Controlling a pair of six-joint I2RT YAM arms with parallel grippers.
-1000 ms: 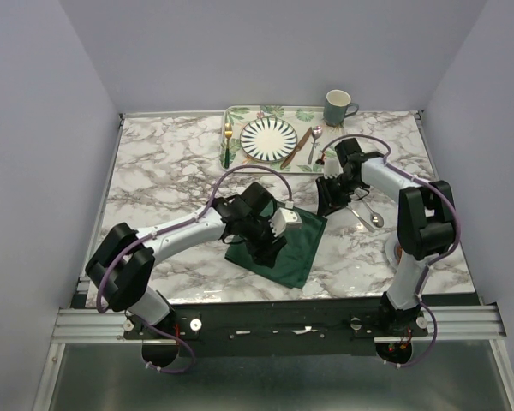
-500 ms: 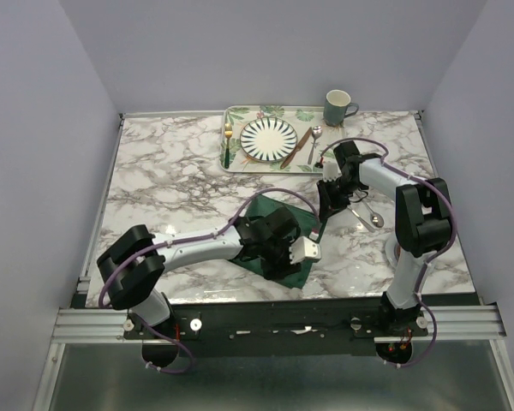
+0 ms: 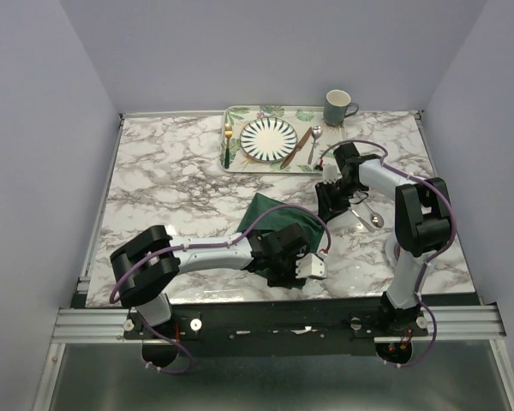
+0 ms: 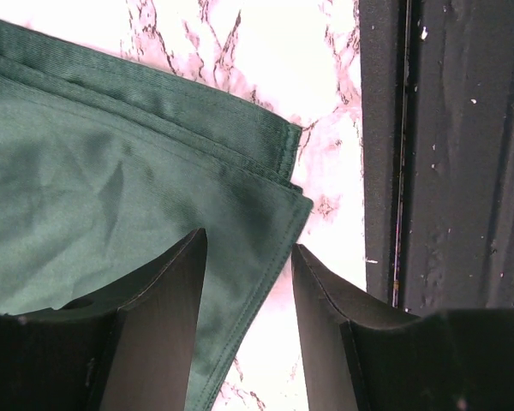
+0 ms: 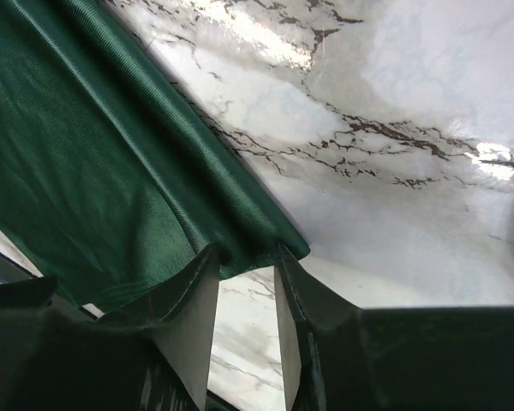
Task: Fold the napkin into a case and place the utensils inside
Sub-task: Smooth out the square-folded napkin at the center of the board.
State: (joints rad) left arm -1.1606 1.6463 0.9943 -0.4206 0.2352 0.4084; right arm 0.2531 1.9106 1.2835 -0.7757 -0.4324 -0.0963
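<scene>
The napkin (image 3: 278, 219) is seen lying on the marble worktop (image 3: 163, 180), toward 6 o'clock of its middle. It is judged only partly folded: doubled layers and a rounded fold are shown, but the narrow case has not yet been formed. None of the utensils has been brought over. The gold fork (image 3: 228, 137) is found at 9 o'clock of the striped plate (image 3: 269, 137), and the copper-brown knife (image 3: 297, 147) and silver spoon (image 3: 313, 141) at its 3 o'clock, all on the leaf-patterned tray (image 3: 231, 167) at 12 o'clock of the worktop. Most of the task is therefore reckoned to be left.

The left gripper (image 4: 248, 244) is held with jaws apart astride the stitched corner at the napkin's 5 o'clock, beside the black rail (image 4: 445, 171); nothing is clamped. The right gripper (image 5: 245, 253) is set at the 2 o'clock corner with jaws narrowly apart. Marble is visible between them, so the cloth is not taken to be pinched.

The cloth is a soft, fine-ribbed weave with a slight sheen, hemmed and gently creased. The worktop is glossy white, veined dark.
</scene>
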